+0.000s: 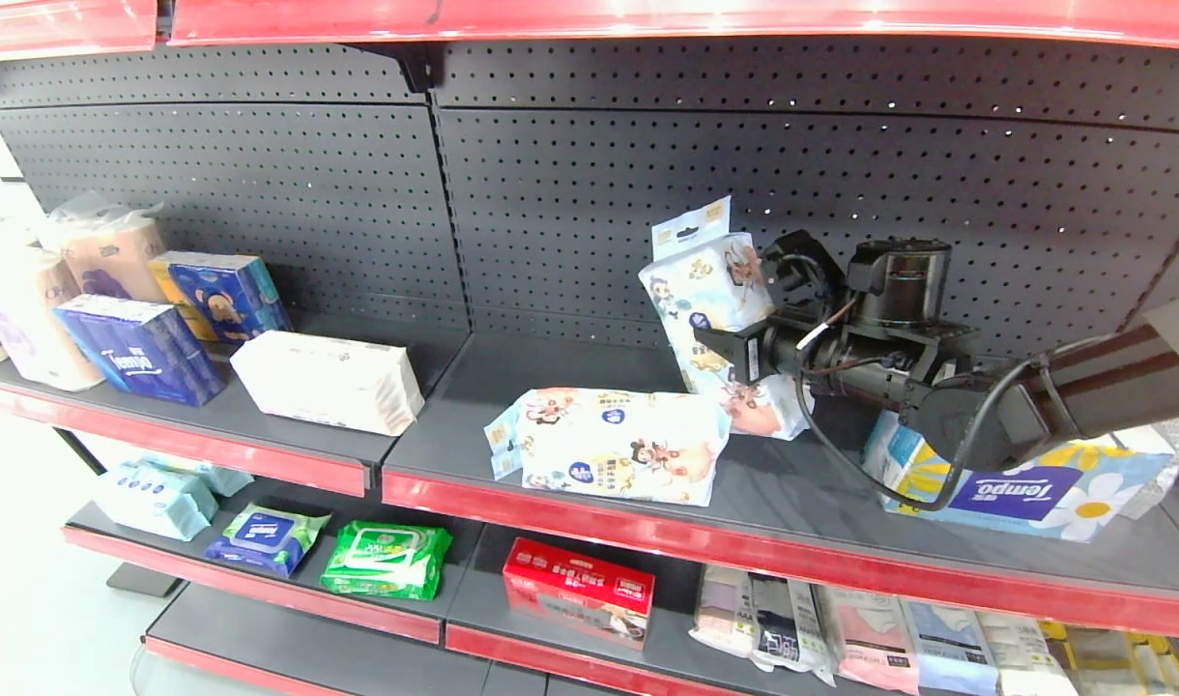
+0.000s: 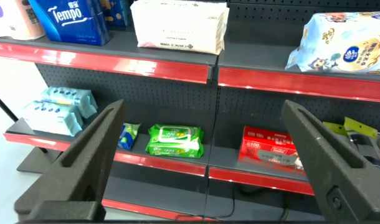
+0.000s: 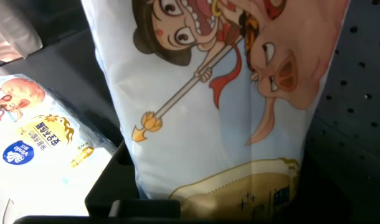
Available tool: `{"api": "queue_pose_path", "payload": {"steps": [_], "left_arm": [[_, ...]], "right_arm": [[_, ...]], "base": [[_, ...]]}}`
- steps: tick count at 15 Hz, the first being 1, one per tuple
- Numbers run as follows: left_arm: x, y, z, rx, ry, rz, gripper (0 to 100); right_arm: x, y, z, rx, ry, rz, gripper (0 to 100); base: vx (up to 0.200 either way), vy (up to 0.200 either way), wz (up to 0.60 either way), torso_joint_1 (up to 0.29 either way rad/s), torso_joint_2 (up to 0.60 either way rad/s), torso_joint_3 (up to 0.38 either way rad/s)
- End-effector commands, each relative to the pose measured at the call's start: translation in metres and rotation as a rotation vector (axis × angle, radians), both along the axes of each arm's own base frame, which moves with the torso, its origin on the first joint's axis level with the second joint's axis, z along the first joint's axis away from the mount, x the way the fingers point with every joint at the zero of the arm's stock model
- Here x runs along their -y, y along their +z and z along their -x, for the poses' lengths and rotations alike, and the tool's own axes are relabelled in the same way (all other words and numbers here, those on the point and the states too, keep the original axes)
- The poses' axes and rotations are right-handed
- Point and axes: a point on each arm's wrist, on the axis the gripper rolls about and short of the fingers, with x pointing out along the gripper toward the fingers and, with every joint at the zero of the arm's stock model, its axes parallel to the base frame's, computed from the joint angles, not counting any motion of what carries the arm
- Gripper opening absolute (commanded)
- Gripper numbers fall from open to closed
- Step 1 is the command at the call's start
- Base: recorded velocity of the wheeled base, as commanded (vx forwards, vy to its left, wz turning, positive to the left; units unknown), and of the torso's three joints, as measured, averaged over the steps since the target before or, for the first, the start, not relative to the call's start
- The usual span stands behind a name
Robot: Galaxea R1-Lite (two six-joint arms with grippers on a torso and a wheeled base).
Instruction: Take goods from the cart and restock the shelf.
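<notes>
Well, your right claw [image 1: 744, 314] is pinching the tall cartoon pack [image 1: 710, 280], with one finger on its near side and one on its far side. The pack stands upright on the middle shelf [image 1: 821, 512], far back, close to the back wall with the little holes [image 1: 570, 213]. I think you hold it that way so it stands tall and shows its picture, and does not flop. Its bottom looks to be resting on the shelf, so this pack seems almost put away. A flat cartoon pack [image 1: 614, 445] lies just beside it, nearer and to the left. A flowery tissue pack [image 1: 1034, 488] sits to the right, under your arm. When you let go, do it slowly, because the soft pack could tip onto the flat one. Your left claw [image 2: 202, 107] is spread wide with nothing in it. It hangs low, facing the lower shelves, likely to be out of the way.
</notes>
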Motion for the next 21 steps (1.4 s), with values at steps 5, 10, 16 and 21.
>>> {"api": "queue_pose_path", "payload": {"steps": [5,10,16,21], "left_arm": [[0.000,0.000,0.000,-0.001,0.000,0.000,100],[0.000,0.000,0.000,0.000,0.000,0.000,100],[0.000,0.000,0.000,-0.001,0.000,0.000,100],[0.000,0.000,0.000,-0.001,0.000,0.000,100]], "right_arm": [[0.001,0.000,0.004,-0.016,-0.003,-0.011,0],[0.003,-0.001,0.008,-0.038,-0.007,-0.029,0],[0.003,-0.001,0.009,-0.039,-0.007,-0.029,0],[0.026,0.003,-0.009,-0.051,0.079,-0.003,0]], "base": [[0.000,0.000,0.00,0.000,0.00,0.000],[0.000,0.000,0.00,0.000,0.00,0.000],[0.000,0.000,0.00,0.000,0.00,0.000],[0.000,0.000,0.00,0.000,0.00,0.000]]}}
